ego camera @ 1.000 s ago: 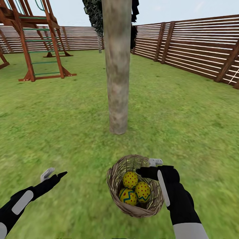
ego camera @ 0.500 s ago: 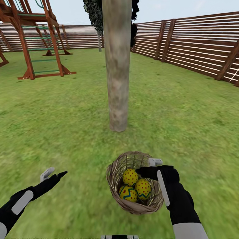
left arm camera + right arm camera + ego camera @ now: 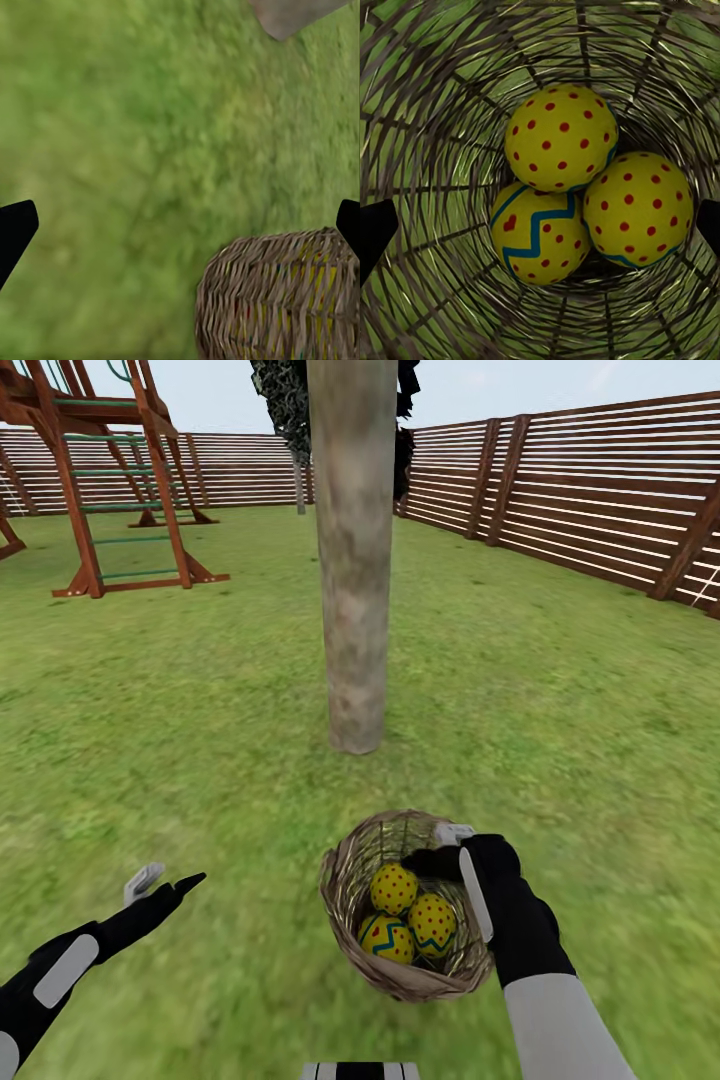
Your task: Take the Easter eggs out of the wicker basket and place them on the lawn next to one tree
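A brown wicker basket (image 3: pixel 352 880) stands on the lawn (image 3: pixel 200 710) close in front of a thick grey-brown tree (image 3: pixel 352 560) trunk. Three yellow Easter eggs with red dots lie inside it: one (image 3: pixel 393 888), a second (image 3: pixel 432 923), and a zigzag-banded third (image 3: pixel 387 940). My right gripper (image 3: pixel 442 848) hangs open over the basket's far right rim, pointing down into it. In the right wrist view, the eggs (image 3: pixel 561 137), (image 3: pixel 636 208), (image 3: pixel 536 234) lie between its spread fingertips (image 3: pixel 375 229), untouched. My left gripper (image 3: pixel 165 882) hovers open over grass, left of the basket (image 3: pixel 281 296).
A wooden play frame with green rungs (image 3: pixel 120 490) stands far left. A slatted wooden fence (image 3: pixel 580 490) runs along the right and back. Open grass surrounds the trunk's foot (image 3: pixel 289 15) on all sides.
My right gripper has reached forward and a little left, further over the basket's opening. The head view has shifted slightly. The left arm, basket and eggs stay put.
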